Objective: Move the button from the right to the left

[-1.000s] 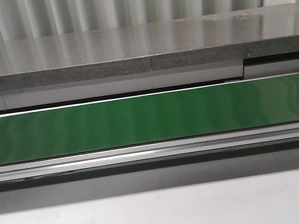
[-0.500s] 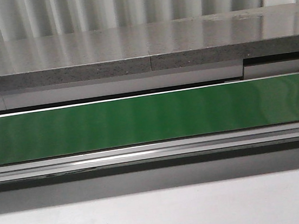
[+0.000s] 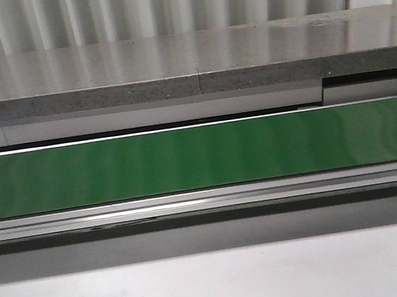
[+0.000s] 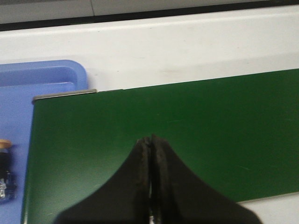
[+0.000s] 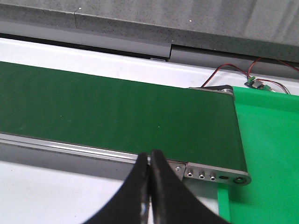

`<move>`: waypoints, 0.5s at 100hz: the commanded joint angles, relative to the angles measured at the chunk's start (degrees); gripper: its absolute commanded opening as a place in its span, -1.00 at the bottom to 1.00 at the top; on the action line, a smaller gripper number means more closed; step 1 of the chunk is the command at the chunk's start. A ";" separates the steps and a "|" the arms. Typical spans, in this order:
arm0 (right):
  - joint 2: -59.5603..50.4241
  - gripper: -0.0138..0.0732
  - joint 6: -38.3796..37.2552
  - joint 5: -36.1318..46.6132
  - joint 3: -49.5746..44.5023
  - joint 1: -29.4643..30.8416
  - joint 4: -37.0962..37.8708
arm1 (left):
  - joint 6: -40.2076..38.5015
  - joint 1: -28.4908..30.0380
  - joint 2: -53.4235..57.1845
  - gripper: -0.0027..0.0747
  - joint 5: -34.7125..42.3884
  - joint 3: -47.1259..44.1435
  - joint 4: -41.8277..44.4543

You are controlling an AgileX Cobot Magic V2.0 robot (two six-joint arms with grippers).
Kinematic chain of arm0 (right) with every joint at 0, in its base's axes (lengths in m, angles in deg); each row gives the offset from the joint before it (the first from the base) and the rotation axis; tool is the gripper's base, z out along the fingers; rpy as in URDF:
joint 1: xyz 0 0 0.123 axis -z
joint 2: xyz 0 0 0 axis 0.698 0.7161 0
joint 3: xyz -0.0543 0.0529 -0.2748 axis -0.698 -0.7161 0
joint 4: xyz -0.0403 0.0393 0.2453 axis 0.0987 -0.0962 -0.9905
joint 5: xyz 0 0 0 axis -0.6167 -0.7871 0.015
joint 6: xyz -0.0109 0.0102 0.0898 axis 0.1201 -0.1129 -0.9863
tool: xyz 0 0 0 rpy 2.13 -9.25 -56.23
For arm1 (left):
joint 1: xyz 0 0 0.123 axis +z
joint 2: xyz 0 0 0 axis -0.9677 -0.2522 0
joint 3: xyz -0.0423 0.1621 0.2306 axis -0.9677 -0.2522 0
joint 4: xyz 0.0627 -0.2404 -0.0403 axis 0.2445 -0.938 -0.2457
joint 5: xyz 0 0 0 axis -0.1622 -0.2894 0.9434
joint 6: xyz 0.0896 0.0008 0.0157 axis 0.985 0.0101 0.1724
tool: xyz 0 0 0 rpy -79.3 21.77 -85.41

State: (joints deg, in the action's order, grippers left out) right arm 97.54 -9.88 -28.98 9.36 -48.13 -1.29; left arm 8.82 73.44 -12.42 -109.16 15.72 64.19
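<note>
The button [image 4: 4, 168] shows only in the left wrist view: a yellow-orange ring, dark body and clear block, lying in a blue tray [image 4: 42, 81] at the end of the green belt [image 4: 177, 126]. My left gripper [image 4: 150, 139] is shut and empty over the belt, away from the button. My right gripper [image 5: 149, 153] is shut and empty, over the near rail of the belt [image 5: 117, 116] close to its other end. Neither gripper shows in the front view, and no button lies on the belt [image 3: 199, 155] there.
A bright green tray [image 5: 266, 154] sits past the belt's end in the right wrist view, with thin red and black wires [image 5: 238, 70] behind it. A grey stone ledge [image 3: 188, 66] runs behind the belt. A white tabletop [image 3: 215, 284] lies in front.
</note>
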 commanded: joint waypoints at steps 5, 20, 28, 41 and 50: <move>0.47 -0.84 0.52 4.54 1.37 0.05 0.23 | -0.55 -2.76 5.48 -0.99 6.41 -1.43 -2.30; 0.47 -0.84 0.52 4.54 1.37 0.05 0.23 | -0.55 -3.79 12.11 -0.99 8.91 -5.69 -2.74; 0.47 -0.84 0.52 4.54 1.37 0.05 0.23 | -0.55 -3.79 16.16 -0.98 9.83 -7.78 -2.74; 0.47 -0.84 0.52 4.54 1.37 0.05 0.23 | -0.55 -3.79 23.73 -0.98 11.74 -11.36 -3.14; 0.47 -0.84 0.52 4.54 1.37 0.05 0.23 | -0.55 -3.79 28.42 -0.98 12.53 -13.67 -3.14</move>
State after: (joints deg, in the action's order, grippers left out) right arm 97.54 -9.88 -28.98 9.36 -48.13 -1.29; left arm 8.73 70.24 12.06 -101.84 2.50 62.21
